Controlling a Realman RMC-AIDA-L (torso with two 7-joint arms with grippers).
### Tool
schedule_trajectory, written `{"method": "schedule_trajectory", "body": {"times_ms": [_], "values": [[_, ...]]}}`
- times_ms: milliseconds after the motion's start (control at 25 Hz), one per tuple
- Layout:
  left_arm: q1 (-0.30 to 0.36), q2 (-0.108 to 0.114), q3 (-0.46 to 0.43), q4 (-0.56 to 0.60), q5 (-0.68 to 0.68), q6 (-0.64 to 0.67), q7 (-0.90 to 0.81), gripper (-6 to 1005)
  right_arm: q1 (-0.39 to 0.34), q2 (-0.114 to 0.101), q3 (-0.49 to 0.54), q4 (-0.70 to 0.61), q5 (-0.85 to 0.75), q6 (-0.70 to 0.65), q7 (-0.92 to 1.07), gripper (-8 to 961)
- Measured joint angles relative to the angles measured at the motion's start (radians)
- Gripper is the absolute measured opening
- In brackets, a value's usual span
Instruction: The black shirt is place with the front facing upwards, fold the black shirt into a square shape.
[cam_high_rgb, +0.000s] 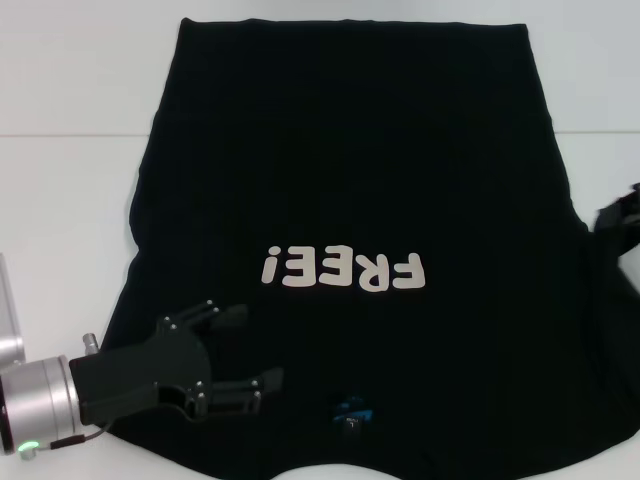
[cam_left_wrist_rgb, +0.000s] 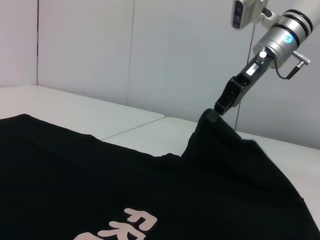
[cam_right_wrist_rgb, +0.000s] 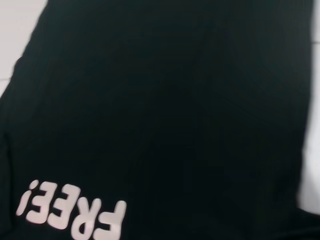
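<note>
The black shirt (cam_high_rgb: 350, 170) lies spread front-up on the white table, with its white "FREE!" print (cam_high_rgb: 345, 270) facing me and a blue neck label (cam_high_rgb: 352, 410) near the front edge. My left gripper (cam_high_rgb: 250, 347) is open, low over the shirt's near left part, with nothing between its fingers. My right gripper (cam_high_rgb: 620, 215) is at the shirt's right edge. In the left wrist view the right gripper (cam_left_wrist_rgb: 222, 106) is shut on a pinched-up peak of the black shirt (cam_left_wrist_rgb: 220, 145), lifted off the table. The right wrist view shows the black shirt (cam_right_wrist_rgb: 165, 100) and its print (cam_right_wrist_rgb: 72, 212).
The white table (cam_high_rgb: 70, 200) has a seam line running across it at the back. Bare tabletop shows on the shirt's left and far right. A pale wall (cam_left_wrist_rgb: 150, 45) stands behind the table.
</note>
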Motion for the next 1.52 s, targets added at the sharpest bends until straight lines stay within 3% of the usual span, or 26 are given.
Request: {"method": "schedule_trajectory", "body": {"times_ms": [360,680,880,1080,1240,1320,1400,1520], "values": [[0.0,0.0,-0.004,-0.001,0.0,0.001,0.0,947,0.064,0.074,-0.144,0.002,-0.002,0.028,-0.017,20],[0.0,0.0,-0.005,-0.003,0.0,0.0,0.002,946,0.059,0.096,-0.144,0.024,0.063,0.058,-0.043,21],[0.0,0.0,-0.012,-0.005,0.0,-0.002,0.004,946,0.051,0.075,-0.136,0.113,0.174,0.065,-0.103,131],[-0.003,0.0,-0.024,-0.006,0.0,-0.004,0.001,946,0.026,0.075,-0.114,0.133,0.224,0.073,-0.149,239],[-0.008,0.0,-0.089,-0.008,0.0,0.012,-0.048,946,-0.017,0.082,-0.109,0.146,0.329,0.061,-0.252,326],[-0.013,0.007,-0.148,-0.006,0.0,0.029,-0.139,947,-0.053,0.091,-0.108,0.165,0.413,0.043,-0.362,369],[-0.02,0.023,-0.192,-0.005,0.0,0.044,-0.244,947,-0.088,0.107,-0.108,0.174,0.484,0.027,-0.481,471],[-0.026,0.059,-0.222,-0.008,-0.005,0.067,-0.416,947,-0.154,0.151,-0.108,0.176,0.581,0.001,-0.707,623]]}}
